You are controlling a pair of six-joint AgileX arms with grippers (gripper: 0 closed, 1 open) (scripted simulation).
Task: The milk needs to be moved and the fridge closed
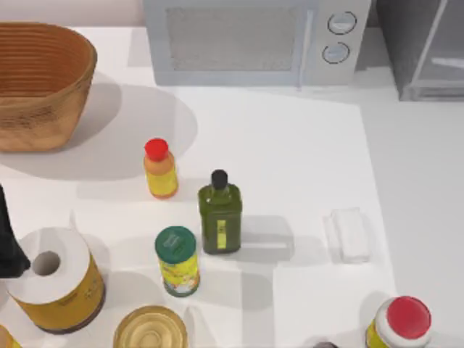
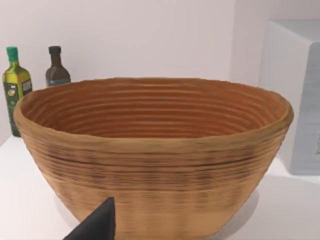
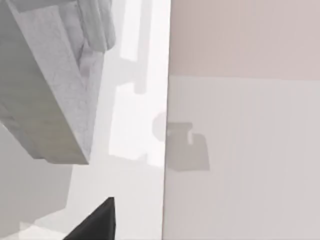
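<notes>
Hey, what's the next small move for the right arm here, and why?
Probably turn the right arm so its fingers face the fridge at the table's far right corner. That arm is on the fridge's side, while the left arm sits at the left edge. The orange bottle and green bottle mid-table aren't milk.
</notes>
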